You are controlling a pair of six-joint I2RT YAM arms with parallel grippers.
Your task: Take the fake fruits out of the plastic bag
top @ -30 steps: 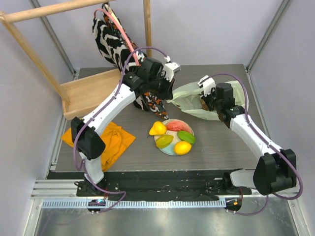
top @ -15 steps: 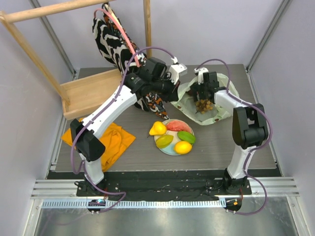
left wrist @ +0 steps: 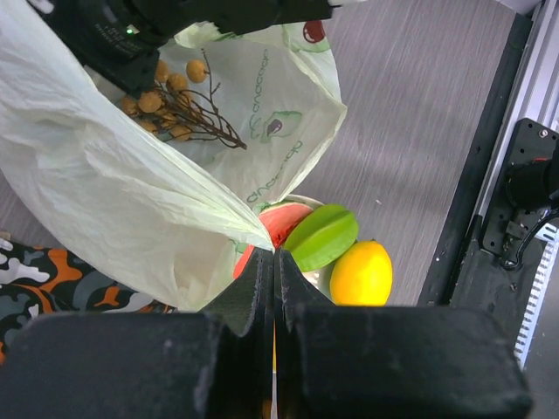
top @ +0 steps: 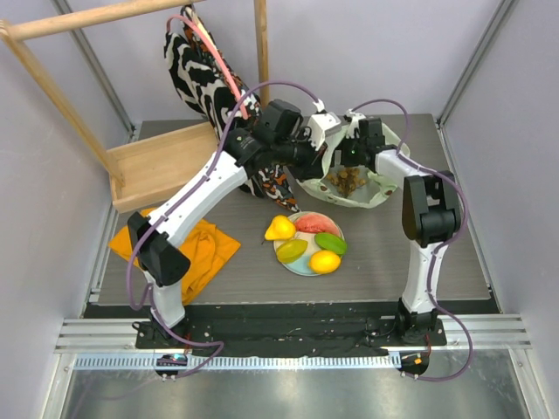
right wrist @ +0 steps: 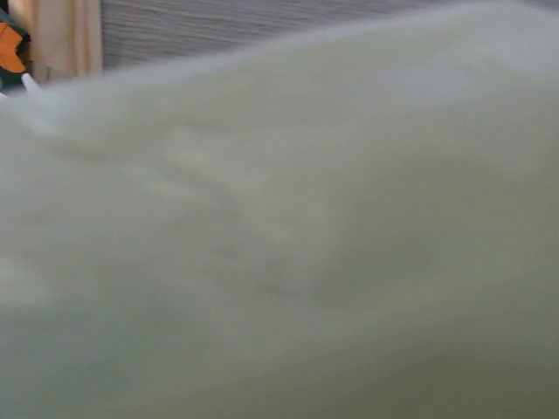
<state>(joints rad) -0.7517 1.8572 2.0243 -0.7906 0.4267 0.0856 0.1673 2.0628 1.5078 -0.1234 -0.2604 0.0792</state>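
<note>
The thin, crinkly, translucent pale-green plastic bag [left wrist: 113, 201] lies right of centre at the back of the dark wood-grain table [top: 393, 253]. Its mouth is lifted by the left gripper [left wrist: 272, 260], whose fingers are clamped flat together on a pinch of film at the rim. On the bag's floor sits the brownish plastic grape bunch [left wrist: 170, 103], small hard beads on thin dark stalks. It looks light and knobbly and likely to snag the film, so the thick middle of the bunch seems the best place to take it. The right gripper [top: 356, 159] reaches into the mouth close over the grapes. Its own camera shows only blurred film, so I cannot tell whether its spread fingers are touching the bunch. The bag should be soft, slippery and almost weightless, and would drag along unless its rim is pinned. Nearer, the round white-and-blue plate [top: 303, 269] carries the glossy yellow pear [top: 279, 229], red watermelon slice [top: 310, 223], green oval [top: 330, 243], yellow-green oval [top: 292, 250] and yellow lemon-shaped fruit [top: 324, 262].
</note>
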